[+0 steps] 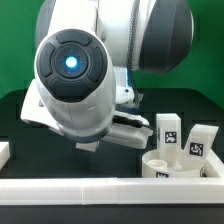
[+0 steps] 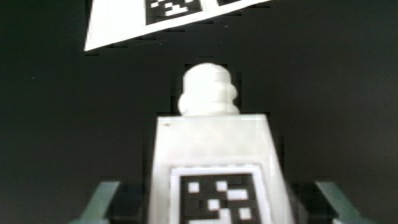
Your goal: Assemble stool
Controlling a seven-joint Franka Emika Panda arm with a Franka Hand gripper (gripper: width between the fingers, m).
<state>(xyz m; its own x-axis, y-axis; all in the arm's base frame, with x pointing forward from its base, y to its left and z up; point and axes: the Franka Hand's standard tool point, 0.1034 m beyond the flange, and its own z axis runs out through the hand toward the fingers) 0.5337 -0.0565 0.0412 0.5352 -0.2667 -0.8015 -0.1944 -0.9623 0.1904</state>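
Nearest the wrist camera, the two-finger gripper [image 2: 214, 205] is clenched on a white plastic block leg [image 2: 217, 165] bearing a square black-and-white marker tag, its grey fingers [image 2: 103, 203] flanking the block; a rounded threaded peg sticks out of the leg's far end. Beyond the leg lies black table [image 2: 71, 120], then the flat white marker board [image 2: 169, 20].

In the exterior view, the round white dish-like seat [image 1: 180, 167] sits behind the long white border rail [image 1: 110, 190], with two more tagged legs [image 1: 170, 135] standing up from the seat itself.
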